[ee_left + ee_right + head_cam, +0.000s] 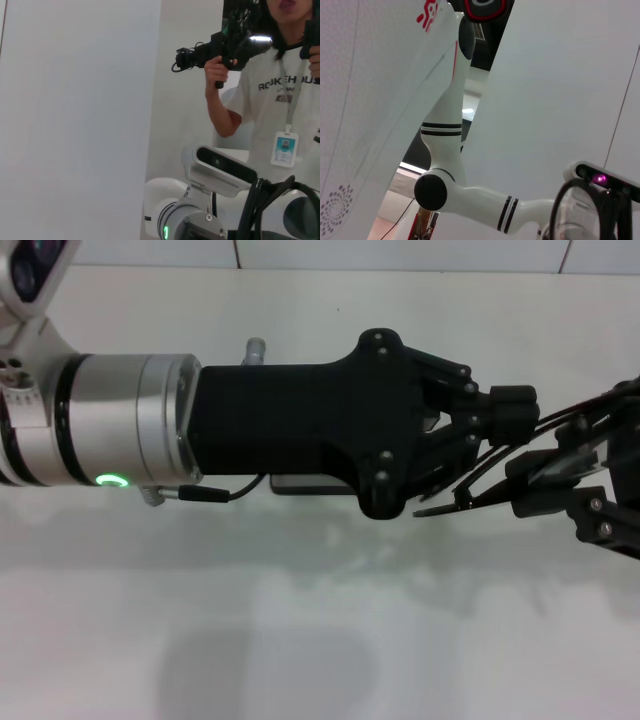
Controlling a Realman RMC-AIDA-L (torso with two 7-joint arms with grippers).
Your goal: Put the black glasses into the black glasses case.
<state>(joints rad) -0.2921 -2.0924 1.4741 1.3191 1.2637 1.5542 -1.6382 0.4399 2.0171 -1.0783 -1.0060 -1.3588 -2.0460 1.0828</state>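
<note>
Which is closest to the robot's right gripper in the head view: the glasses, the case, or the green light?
From the right gripper, at the right edge:
1. Black glasses, right beside it.
2. Black glasses case, middle, peeking from under the left arm.
3. Green light, far left on that arm.

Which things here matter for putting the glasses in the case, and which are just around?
Job: glasses between the two hands; case, mostly hidden under the left arm; left hand; right hand.
Just around: table; person holding a controller.
</note>
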